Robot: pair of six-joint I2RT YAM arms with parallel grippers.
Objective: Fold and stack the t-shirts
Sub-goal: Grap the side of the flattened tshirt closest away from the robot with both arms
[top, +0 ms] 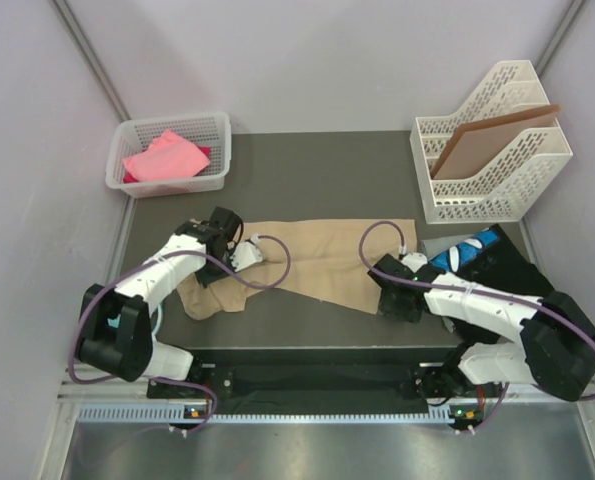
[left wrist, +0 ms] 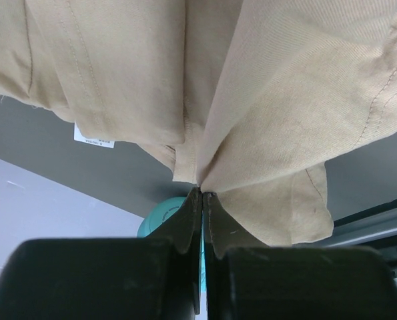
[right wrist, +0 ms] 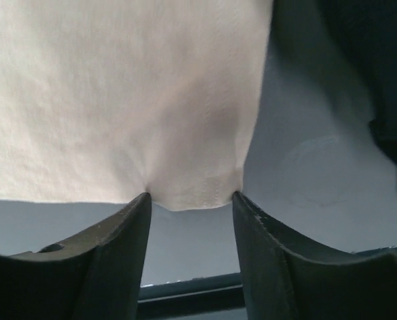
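**Top view.** Your tan t-shirt (top: 327,262) lies spread across the middle of the dark surface (top: 307,170). Its left end is bunched and trails toward the near edge. The left jaws sit on that bunched left part, and the right jaws sit at the shirt's near right corner. In the far left corner a white basket (top: 222,150) holds the pink t-shirt (top: 162,158). A blue t-shirt (top: 469,250) and a black t-shirt (top: 517,262) lie heaped just beside the tan one's right end, partly under the right arm. Behind them a white file rack (top: 497,175) holds a brown board (top: 492,135) that leans in one of its slots.

**Left wrist.** Your left jaws are clamped on a gathered fold of the tan t-shirt (left wrist: 285,100). The fingertips (left wrist: 188,220) meet with the cloth pinched between them. The rest of the shirt fans out in folds beyond the tips. A small white label (left wrist: 93,137) shows at the cloth's edge on the left. A teal round object (left wrist: 159,221) peeks out behind the left finger.

**Right wrist.** Your right jaws stand apart, straddling the stitched hem corner of the tan t-shirt (right wrist: 118,100). Each fingertip (right wrist: 135,220) touches the cloth's edge, but the hem between them lies flat and is not pinched. The black t-shirt (right wrist: 385,67) fills the upper right corner.
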